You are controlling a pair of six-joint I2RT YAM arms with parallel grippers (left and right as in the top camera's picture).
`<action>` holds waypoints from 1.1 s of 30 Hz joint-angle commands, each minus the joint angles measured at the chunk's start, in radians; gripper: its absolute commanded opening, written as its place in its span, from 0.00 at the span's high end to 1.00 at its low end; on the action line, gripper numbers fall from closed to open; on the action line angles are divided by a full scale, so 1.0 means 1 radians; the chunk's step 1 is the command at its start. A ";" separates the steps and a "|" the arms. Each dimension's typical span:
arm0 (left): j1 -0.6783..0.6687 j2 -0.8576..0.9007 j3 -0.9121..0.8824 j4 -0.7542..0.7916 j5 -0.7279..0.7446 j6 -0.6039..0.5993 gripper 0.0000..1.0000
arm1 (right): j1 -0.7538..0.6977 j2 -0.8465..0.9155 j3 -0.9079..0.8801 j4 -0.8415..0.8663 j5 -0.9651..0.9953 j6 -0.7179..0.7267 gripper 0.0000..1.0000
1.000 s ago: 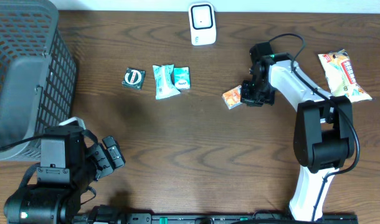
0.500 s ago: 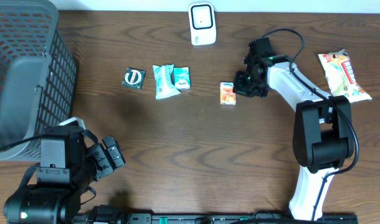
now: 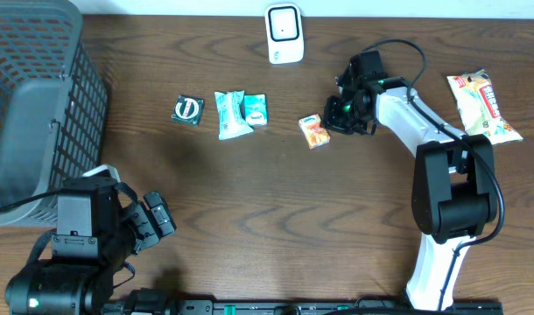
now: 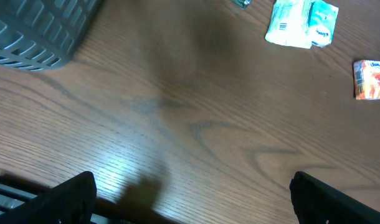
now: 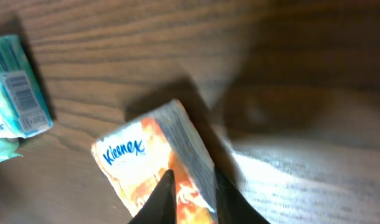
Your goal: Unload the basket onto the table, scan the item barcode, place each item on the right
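We see the orange tissue pack (image 3: 314, 131) on the desk (image 3: 284, 219), below and right of the white scanner (image 3: 284, 33) and just left of the right arm's tip. The right fingers (image 5: 162, 199) stand slightly apart astride the pack's long edge, and we cannot tell whether they grip it. The left fingers (image 4: 71, 196) are spread wide over bare wood, near the basket (image 3: 31, 105)

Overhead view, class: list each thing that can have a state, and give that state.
left gripper: open, empty.
right gripper: fingers nearly together; grip unclear.
Kleenex pack: label up, at the right gripper.
teal tissue packs: lying flat, side by side.
scanner: upright.
snack bag: lying flat, untouched.
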 commanded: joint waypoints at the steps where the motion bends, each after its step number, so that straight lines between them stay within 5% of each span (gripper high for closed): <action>1: -0.002 0.000 0.001 -0.003 -0.006 -0.006 0.02 | -0.024 -0.019 0.024 -0.052 -0.017 -0.013 0.82; 16: -0.002 0.000 0.001 -0.003 -0.006 -0.006 0.02 | -0.059 -0.042 0.127 -0.242 -0.016 -0.115 0.60; 29: -0.002 0.000 0.001 -0.003 -0.006 -0.006 0.02 | -0.059 -0.044 0.254 -0.423 0.055 -0.143 0.52; 33: -0.002 0.000 0.001 -0.003 -0.006 -0.006 0.02 | -0.061 -0.044 0.259 -0.422 0.055 -0.143 0.30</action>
